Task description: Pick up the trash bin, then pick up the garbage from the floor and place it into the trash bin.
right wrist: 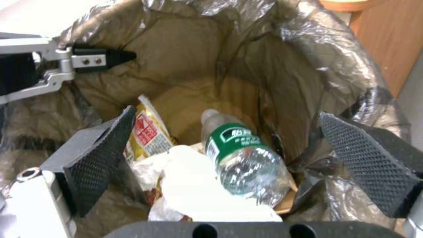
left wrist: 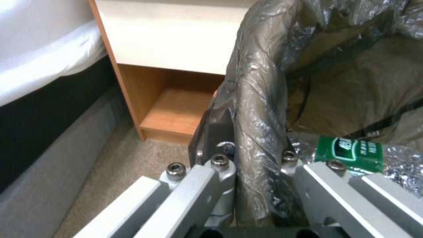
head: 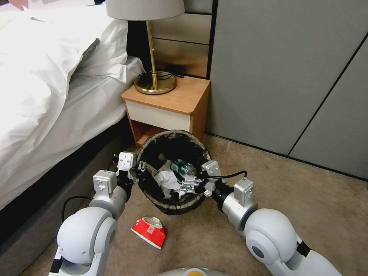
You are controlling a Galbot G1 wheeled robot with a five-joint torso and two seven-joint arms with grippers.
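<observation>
The trash bin (head: 172, 133), lined with a dark bag, stands in front of me on the carpet. My left gripper (head: 141, 168) is shut on its left rim, and the left wrist view shows the left gripper (left wrist: 255, 155) pinching the liner-covered rim (left wrist: 260, 82). My right gripper (head: 188, 186) hangs open over the near right part of the bin. Inside the bin (right wrist: 308, 66), between the open right gripper (right wrist: 227, 115) pads, lie a green-labelled bottle (right wrist: 242, 158), white tissue (right wrist: 194, 191) and a snack wrapper (right wrist: 147, 135). A red-and-white carton (head: 149, 231) lies on the floor near my left arm.
A wooden nightstand (head: 172, 97) with a brass lamp (head: 153, 82) stands just behind the bin. The bed (head: 46, 76) runs along the left. Grey wall panels (head: 287, 76) close off the right back. Open carpet (head: 306, 191) lies to the right.
</observation>
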